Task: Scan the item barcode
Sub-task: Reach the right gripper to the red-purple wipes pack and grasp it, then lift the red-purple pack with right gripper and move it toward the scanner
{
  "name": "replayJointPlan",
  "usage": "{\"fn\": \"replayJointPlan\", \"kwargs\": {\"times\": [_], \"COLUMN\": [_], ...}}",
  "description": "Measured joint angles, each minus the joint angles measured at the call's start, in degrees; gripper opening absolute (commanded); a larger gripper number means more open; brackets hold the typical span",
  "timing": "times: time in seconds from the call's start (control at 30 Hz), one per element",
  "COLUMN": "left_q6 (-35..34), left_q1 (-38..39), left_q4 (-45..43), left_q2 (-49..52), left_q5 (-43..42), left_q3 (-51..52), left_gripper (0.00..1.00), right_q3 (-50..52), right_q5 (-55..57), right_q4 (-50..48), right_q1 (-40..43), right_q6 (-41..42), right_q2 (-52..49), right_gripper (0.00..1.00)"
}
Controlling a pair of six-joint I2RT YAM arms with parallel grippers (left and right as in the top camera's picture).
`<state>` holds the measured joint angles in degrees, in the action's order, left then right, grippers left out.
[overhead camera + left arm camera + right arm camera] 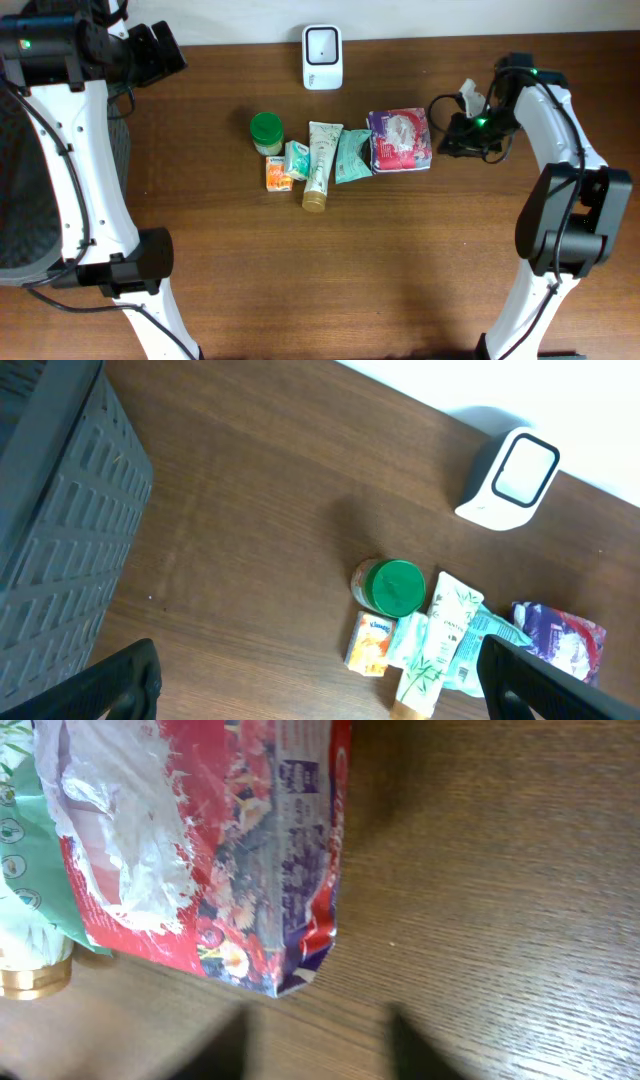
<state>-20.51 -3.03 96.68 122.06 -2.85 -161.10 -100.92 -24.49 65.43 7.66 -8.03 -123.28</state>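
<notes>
At the far left edge of the overhead frame sits a grey ribbed basket [12, 180], and just above it, in the upper left, the left gripper [160, 48] hangs over bare wood. In its own wrist view its jaws stand spread wide with nothing between them. Moving right to the middle of the frame, a cluster of goods lies on the table [330, 290]: a jar [266, 130] with a green lid, an orange carton [277, 176] just below it, a small white-and-green sachet [297, 160], a pale tube [320, 163] with a gold cap pointing toward the bottom, and a teal packet [352, 156]. Above the tube, at the top centre, the white scanner [322, 57] stands with its window facing the camera. Right of the teal packet lies the red and purple bag [400, 138], flat and crinkled, touching the packet's edge. Just beside the bag's right side is the right gripper [452, 131]. In the right wrist view its blurred fingers [232, 1045] sit at the bottom of the frame, part-way apart over bare wood, holding nothing, with the bag's lower corner just above the gap. The step in hand looks like the reach for the bag. The next move likely calls for sliding the jaws onto the bag's edge, pinching it, lifting it clear of the packet and turning its barcode, which is not visible here, toward the scanner.
</notes>
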Motion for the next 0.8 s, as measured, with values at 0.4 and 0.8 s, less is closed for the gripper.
{"fn": "replayJointPlan", "kwargs": {"times": [0.4, 0.8], "left_q6": [0.0, 0.0], "left_q1": [0.0, 0.0], "left_q4": [0.0, 0.0], "left_q2": [0.0, 0.0], "left_q5": [0.0, 0.0], "left_q3": [0.0, 0.0], "left_gripper": [0.99, 0.99], "right_q3": [0.0, -8.4], "right_q5": [-17.3, -3.6], "right_q4": [-8.9, -3.2], "right_q1": [-0.3, -2.2], "right_q6": [0.9, -2.6], "right_q2": [-9.1, -7.2], "right_gripper": [0.37, 0.04]}}
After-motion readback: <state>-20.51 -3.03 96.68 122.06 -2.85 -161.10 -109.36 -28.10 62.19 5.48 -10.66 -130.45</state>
